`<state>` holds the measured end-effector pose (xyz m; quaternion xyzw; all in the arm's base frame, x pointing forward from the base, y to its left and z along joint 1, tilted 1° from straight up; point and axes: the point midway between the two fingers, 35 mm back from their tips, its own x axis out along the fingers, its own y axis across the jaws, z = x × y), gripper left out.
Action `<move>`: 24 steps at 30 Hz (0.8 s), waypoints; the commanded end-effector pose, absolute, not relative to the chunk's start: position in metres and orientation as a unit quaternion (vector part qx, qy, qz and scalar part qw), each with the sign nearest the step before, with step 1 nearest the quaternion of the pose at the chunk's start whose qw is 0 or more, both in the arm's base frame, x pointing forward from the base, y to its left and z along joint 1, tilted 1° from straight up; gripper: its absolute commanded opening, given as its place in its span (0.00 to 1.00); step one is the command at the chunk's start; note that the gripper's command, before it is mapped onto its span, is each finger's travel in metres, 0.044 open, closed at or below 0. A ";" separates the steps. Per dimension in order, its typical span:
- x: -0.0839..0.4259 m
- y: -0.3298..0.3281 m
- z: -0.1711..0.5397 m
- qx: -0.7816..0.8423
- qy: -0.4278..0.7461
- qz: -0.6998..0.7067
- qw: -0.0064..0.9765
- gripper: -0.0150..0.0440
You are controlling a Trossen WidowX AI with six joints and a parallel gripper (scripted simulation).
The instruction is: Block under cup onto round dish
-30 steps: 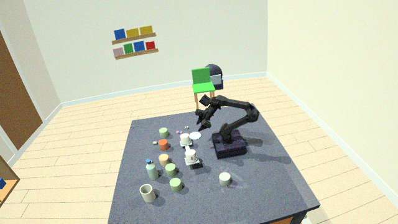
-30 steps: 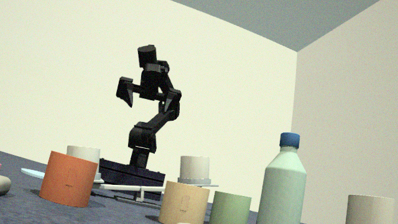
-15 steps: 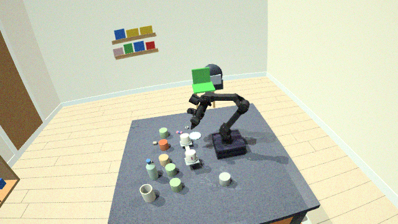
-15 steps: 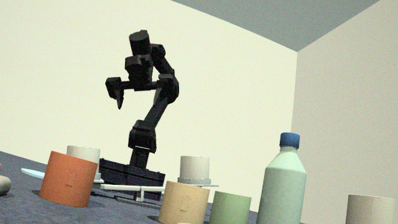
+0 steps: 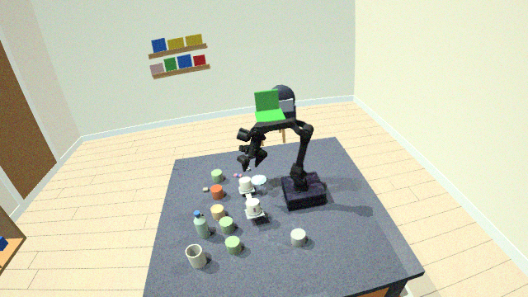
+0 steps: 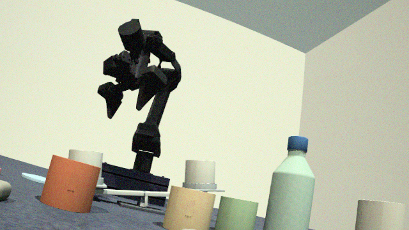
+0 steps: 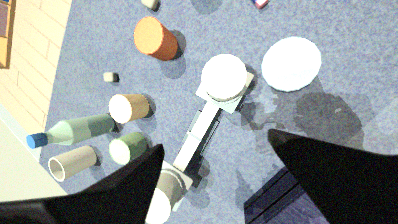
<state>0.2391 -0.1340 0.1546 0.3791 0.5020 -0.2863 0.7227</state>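
Observation:
Two white cups stand upside down on the balance [image 5: 248, 198] [image 6: 128, 192] [image 7: 197, 137]. One cup [image 5: 245, 184] [image 6: 91, 154] [image 7: 224, 76] is at the dish end, the other cup [image 5: 253, 206] [image 6: 200, 172] [image 7: 160, 207] at the far end. In the exterior view the beam looks lower at the dish-end cup. The pale round dish [image 5: 259, 180] [image 6: 33, 177] [image 7: 291, 64] lies beside that end, with nothing on it. The hidden block is not visible. My gripper [image 5: 250, 167] [image 6: 124, 114] [image 7: 214, 141] is open and empty, high above the balance and dish area.
An orange cup [image 5: 217, 192] [image 6: 70, 185] [image 7: 156, 39], a tan cup [image 5: 218, 212] [image 6: 189, 207], green cups and a bottle [image 5: 202, 227] [image 6: 289, 191] [image 7: 80, 129] stand along one side of the balance. A grey cup [image 5: 298, 238] stands apart. Small pieces lie near the dish.

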 end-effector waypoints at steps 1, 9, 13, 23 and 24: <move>0.248 -0.146 0.144 0.412 0.505 -0.331 0.683 1.00; 0.267 -0.169 0.118 0.464 0.498 -0.417 0.602 1.00; 0.275 -0.178 0.103 0.488 0.490 -0.459 0.558 1.00; 0.283 -0.187 0.085 0.509 0.477 -0.504 0.509 1.00; 0.283 -0.187 0.085 0.509 0.477 -0.504 0.509 1.00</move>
